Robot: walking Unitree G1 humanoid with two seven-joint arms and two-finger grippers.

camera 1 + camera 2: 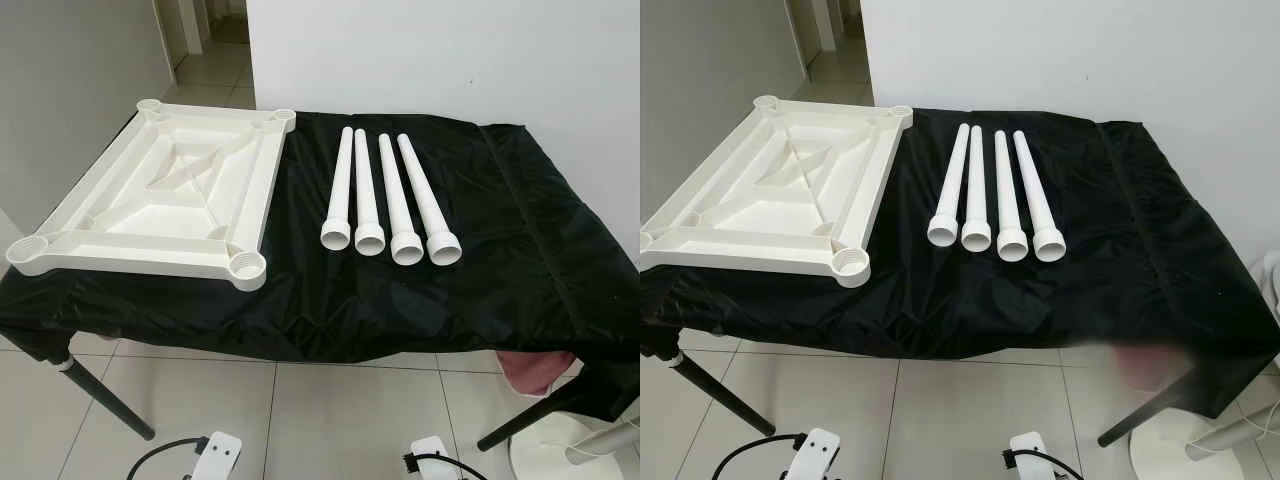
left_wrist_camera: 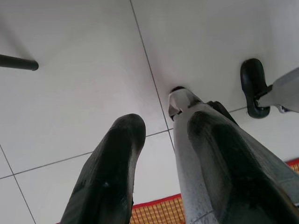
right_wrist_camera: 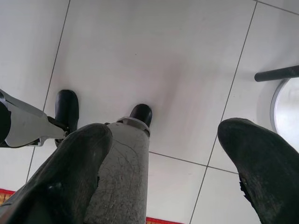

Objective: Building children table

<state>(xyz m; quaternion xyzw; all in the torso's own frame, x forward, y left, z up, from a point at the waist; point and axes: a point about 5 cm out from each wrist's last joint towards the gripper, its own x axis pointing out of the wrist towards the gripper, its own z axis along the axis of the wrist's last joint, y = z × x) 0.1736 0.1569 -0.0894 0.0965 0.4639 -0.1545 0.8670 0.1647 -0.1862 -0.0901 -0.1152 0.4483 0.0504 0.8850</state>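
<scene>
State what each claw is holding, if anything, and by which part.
Nothing is held. The left claw and right claw hang open above the white tiled floor.

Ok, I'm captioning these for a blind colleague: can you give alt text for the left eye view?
A white square tabletop lies upside down on the left of a black-draped table, a round socket at each corner. Beside it four white tube legs lie side by side, wide ends toward the camera.

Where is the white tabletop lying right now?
The tabletop lies upside down on the left part of the black cloth, beside the row of four legs to its right.
</scene>
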